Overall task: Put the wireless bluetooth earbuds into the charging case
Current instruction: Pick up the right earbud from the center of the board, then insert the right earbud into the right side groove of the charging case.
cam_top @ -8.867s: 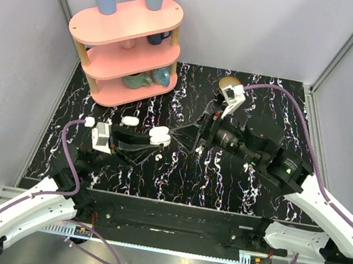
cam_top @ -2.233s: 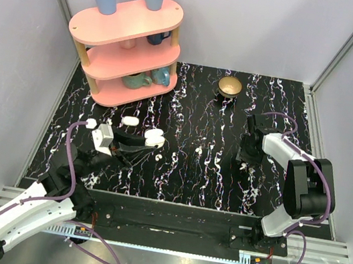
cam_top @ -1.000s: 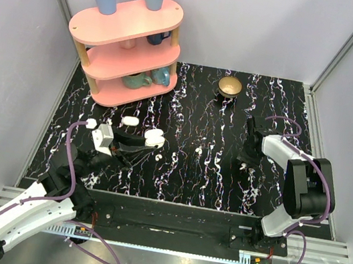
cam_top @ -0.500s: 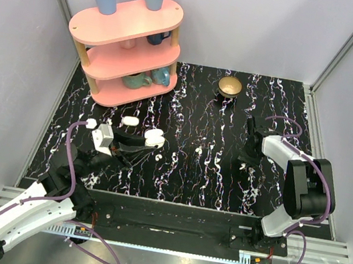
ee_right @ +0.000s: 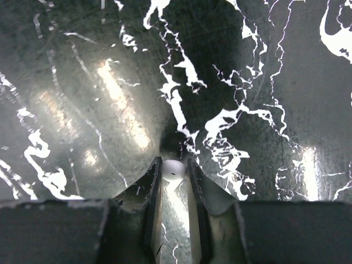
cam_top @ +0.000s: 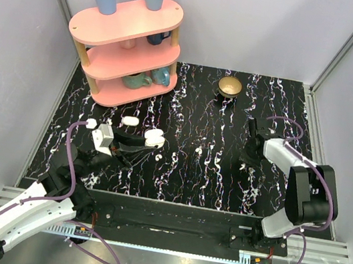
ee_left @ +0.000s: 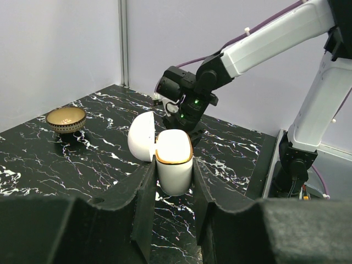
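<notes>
The charging case (ee_left: 174,165) is white with a gold rim, and its lid (ee_left: 141,136) is swung open to the left. My left gripper (ee_left: 172,175) is shut on the case body and holds it upright just above the black marbled table; from above the case (cam_top: 156,137) shows left of centre. My right gripper (ee_right: 174,175) points down at the table on the right side (cam_top: 246,160). Its two fingertips press on a tiny white earbud (ee_right: 174,170) lying on the surface. That earbud is hidden under the gripper in the top view.
A gold bowl (cam_top: 230,86) stands at the back, and a pink three-tier shelf (cam_top: 126,49) with cups fills the back left. A small white oval object (cam_top: 129,121) lies behind the left gripper. A tiny white speck (cam_top: 199,150) lies mid-table; whether it is an earbud I cannot tell.
The right gripper's jaws have narrowed onto the earbud, and the right arm has shifted slightly. The left gripper and the case have not moved.
</notes>
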Available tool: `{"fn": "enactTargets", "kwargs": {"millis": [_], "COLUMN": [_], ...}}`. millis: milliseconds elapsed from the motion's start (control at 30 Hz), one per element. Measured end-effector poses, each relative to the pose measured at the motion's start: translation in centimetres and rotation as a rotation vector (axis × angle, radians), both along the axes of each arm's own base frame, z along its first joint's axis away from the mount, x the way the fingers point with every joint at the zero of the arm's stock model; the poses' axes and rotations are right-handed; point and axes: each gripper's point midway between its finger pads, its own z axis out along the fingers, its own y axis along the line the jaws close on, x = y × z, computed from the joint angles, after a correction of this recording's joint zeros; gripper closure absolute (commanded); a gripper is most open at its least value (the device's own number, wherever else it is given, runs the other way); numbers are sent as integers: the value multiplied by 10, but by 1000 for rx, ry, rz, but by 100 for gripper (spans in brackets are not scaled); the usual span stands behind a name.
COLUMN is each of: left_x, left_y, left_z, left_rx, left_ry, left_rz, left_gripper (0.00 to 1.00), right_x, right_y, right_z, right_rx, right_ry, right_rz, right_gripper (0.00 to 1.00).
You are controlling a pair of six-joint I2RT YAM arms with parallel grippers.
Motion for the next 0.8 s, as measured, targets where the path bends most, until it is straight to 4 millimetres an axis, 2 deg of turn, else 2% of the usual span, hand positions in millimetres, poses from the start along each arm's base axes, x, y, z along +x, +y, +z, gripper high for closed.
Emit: {"fn": "enactTargets", "kwargs": {"millis": [67, 133, 300, 467, 667, 800], "left_x": [0, 0, 1, 4, 9, 11], "left_y": [0, 0, -2, -5, -11, -14], "left_z": [0, 0, -1, -6, -12, -16], "left_rx": [0, 0, 2, 11, 17, 21], "left_ry": [0, 0, 8, 35, 68, 92], "left_rz": [0, 0, -1, -5, -11, -14], "left_gripper": [100, 100, 100, 100, 100, 100], "right_x": [0, 4, 14, 6, -13, -26], "right_y": [1, 4, 11, 20, 63, 92], "right_z": [7, 24, 96, 162, 246, 289], "right_rx": [10, 26, 83, 122, 164, 179], "right_ry": [-22, -79, -326, -533, -754, -857], "right_rz": [18, 37, 85, 152, 320, 422], "right_gripper": [90, 94, 95, 97, 100, 100]}}
